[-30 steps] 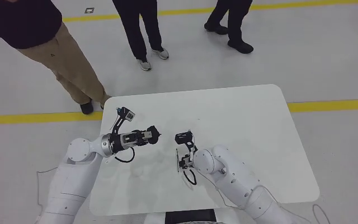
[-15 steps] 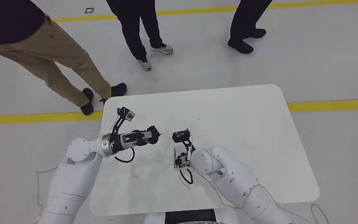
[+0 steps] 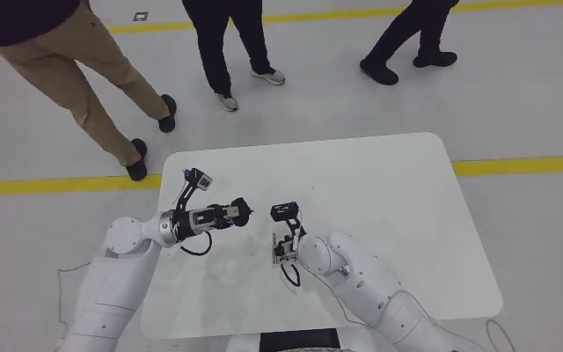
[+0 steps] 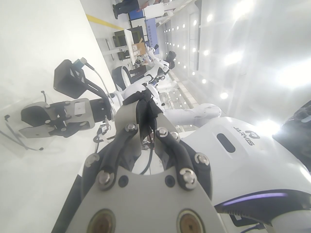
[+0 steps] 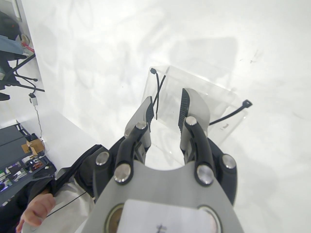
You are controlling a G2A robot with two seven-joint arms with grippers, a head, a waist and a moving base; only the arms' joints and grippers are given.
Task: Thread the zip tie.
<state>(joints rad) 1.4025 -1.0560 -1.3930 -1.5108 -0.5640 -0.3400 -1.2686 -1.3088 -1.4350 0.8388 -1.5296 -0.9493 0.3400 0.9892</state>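
Right claw [image 5: 167,97] crept toward left claw [image 4: 143,100] (pinched shut), gaping beside zip tie [image 5: 158,86], head pointing away.

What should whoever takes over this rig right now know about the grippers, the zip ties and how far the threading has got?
Right gripper: open, fingers lowered into the clear box, gripping nothing.
Left gripper: fingers shut, held above the table and pointing toward the right one; no tie can be seen in it.
Ties: two crossed black zip ties lean against one box wall, close to one right finger; a third tie sticks out over the opposite side.
Done: nothing is threaded.
Left: grasp a tie, lift it out and feed its tail through the head.
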